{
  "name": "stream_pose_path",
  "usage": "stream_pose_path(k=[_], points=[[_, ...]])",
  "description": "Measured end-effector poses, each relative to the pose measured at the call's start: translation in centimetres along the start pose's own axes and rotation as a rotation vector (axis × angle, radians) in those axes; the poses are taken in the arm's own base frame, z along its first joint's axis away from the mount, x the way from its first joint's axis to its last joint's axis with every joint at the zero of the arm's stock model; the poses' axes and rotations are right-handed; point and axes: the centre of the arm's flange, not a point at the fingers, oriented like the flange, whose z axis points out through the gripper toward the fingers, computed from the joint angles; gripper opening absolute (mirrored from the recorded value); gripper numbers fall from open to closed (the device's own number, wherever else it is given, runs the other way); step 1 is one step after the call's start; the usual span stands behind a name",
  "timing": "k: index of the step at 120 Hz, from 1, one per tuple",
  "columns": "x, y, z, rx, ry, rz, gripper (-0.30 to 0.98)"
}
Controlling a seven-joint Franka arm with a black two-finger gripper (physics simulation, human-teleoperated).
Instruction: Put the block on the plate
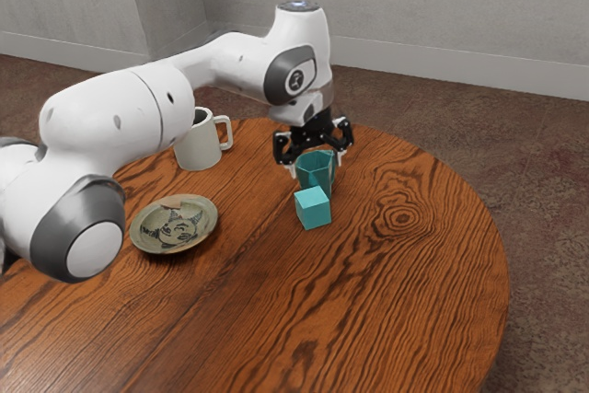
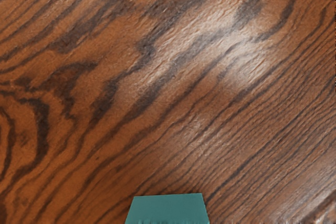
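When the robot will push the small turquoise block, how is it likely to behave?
The block will probably slide rather than roll, because its faces are flat. It is about as wide as tall, so a low push should hardly tip it. It looks solid and stiff.

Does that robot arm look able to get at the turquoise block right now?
Probably yes: nothing sits on the block, and the end effector is close by. The teal cup near the block might crowd it a little.
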Motion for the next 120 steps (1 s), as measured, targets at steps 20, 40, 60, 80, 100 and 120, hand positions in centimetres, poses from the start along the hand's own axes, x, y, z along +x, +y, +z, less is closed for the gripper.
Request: stream_pose_path(k=[20,40,60,80,100,120], points=[[-1.7,0.1,3.2,-0.033,0.033,0.042,0.69],[-4.2,1.6,4.7,-0.026,0.074,0.054,0.69],[-6.1,1.6,5.2,-0.031,0.042,0.076,0.68],[-6.0,0.1,6.0,-0.025,0.029,0.124,0.69],[-5.7,-0.7,6.9,-0.025,0.03,0.155,0.69],[-6.6,0.0,7.6,-0.022,0.045,0.134,0.69]])
